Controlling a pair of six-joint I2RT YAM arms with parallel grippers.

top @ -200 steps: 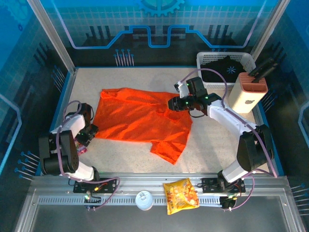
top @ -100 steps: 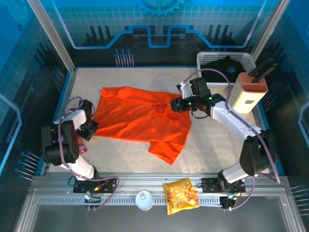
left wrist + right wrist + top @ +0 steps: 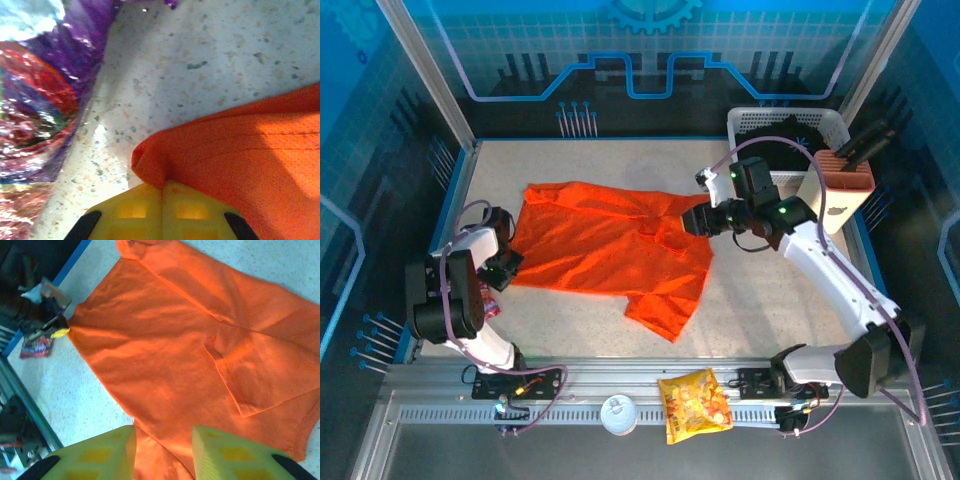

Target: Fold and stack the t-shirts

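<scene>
The bright orange t-shirt (image 3: 610,250) lies spread on the speckled table, one sleeve trailing toward the front. My left gripper (image 3: 509,264) is shut on its left hem corner; the left wrist view shows the orange cloth (image 3: 235,145) bunched into my closed yellow fingertips (image 3: 145,207). My right gripper (image 3: 692,222) hovers over the shirt's right side, open, and the shirt (image 3: 165,350) passes below the gap between its fingers (image 3: 112,450). The black shirt with a pale-blue starburst (image 3: 788,138) lies in the white basket (image 3: 741,128) at the back right.
A beige block with a brown top (image 3: 832,188) stands by the basket, close to my right arm. A purple snack bag (image 3: 35,95) lies beside my left gripper. On the front rail sit a yellow-orange snack bag (image 3: 695,403) and a white round lid (image 3: 618,412).
My right arm has swung right and stretched out, its gripper shifting slightly right over the shirt. The shirt's left edge has slid a little left.
</scene>
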